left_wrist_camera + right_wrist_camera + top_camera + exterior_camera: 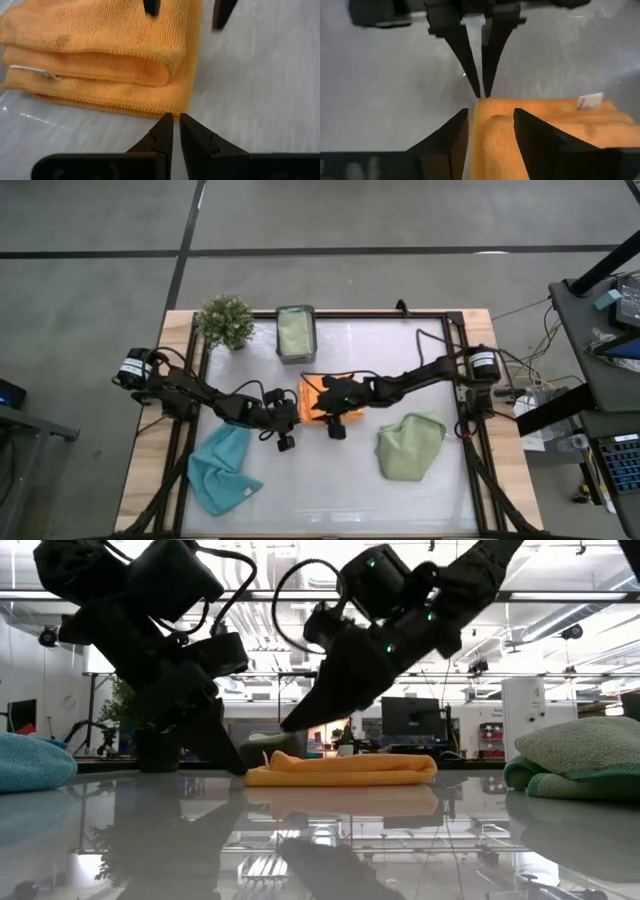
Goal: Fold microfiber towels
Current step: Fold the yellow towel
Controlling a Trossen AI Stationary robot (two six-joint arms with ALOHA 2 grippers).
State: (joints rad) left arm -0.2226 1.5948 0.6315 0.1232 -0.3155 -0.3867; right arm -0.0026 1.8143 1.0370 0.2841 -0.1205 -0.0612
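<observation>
Both arms are meeting over the middle of the desk [330,495], at the folded orange towel [345,770]. The left end effector [175,120] is sitting with its fingers drawn together, only a sliver between the tips, right at the corner of the orange towel's edge; it is gripping nothing that I can see, and whether the tips are touching the cloth I cannot tell. The right end effector [490,117] is facing it from the other side, its fingers standing apart, held in the air above the towel with no cloth between them. The two end effectors are pointing at each other tip to tip, just beside one another.

Beyond the right end effector, toward its own arm's side, a green towel [410,446] is lying in a loose heap. On the left arm's side a blue towel [222,470] is lying crumpled near the desk's edge. Behind the end effectors, a small box [295,333] is holding another green cloth, with a plant [226,321] beside it.
</observation>
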